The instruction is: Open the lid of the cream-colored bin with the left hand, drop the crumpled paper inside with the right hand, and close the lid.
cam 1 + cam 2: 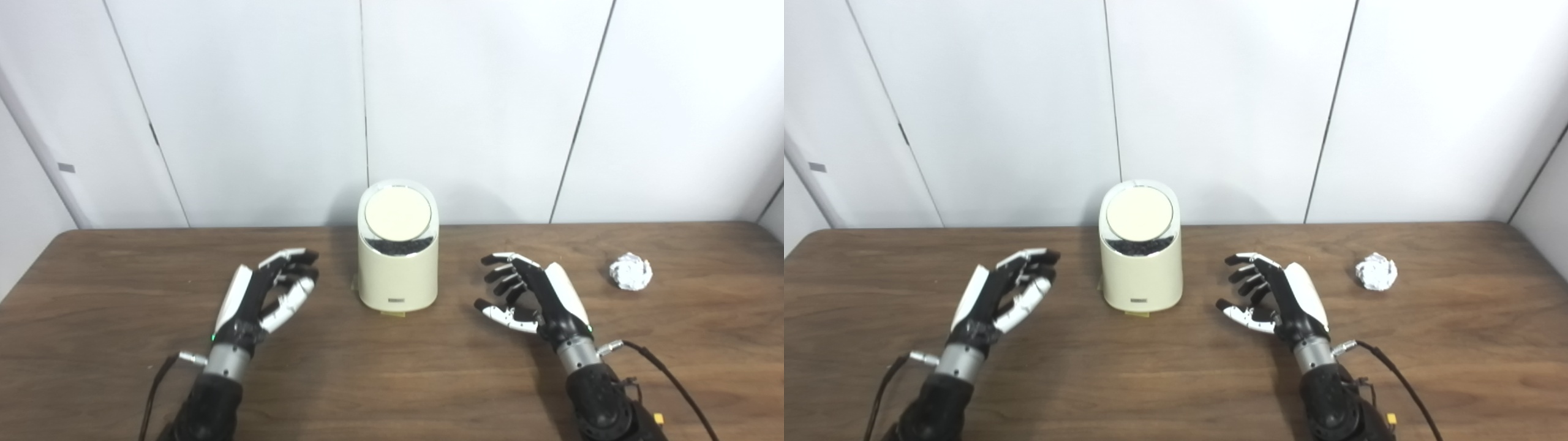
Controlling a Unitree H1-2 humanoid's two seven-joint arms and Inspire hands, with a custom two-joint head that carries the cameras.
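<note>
I take the cream-colored bin [398, 257] as my landmark; it stands upright at the middle of the table [122, 380], near the far edge, with its round lid [398, 212] tilted toward me and lying down in its ring. A dark band shows just under the lid's near edge. I cannot tell whether that is a gap or only the liner, so I judge the lid as not yet opened.

My left hand [263, 300] is just to the left of the bin and a little nearer to me. It holds nothing: the fingers are spread and lightly curled, palm turned inward toward the bin's wall, not touching it. This is the relation my first move turns on. The lid lies up and to the right of this hand, above the level of my fingertips, so I expect to have to rise and cross inward to get on top of it.

My right hand [533, 297] mirrors it on the bin's right side, also empty, fingers apart, palm facing the bin, clear of it.

The crumpled paper [631, 271] lies on the table well to the right of the bin, beyond my right hand, on the back-of-hand side and not the palm side. My right hand is between the bin and the paper, far nearer to the paper than my left. To take it I would have to turn outward, away from the bin, then come back over the open mouth.

Nothing of the task is done yet, as I read it.
</note>
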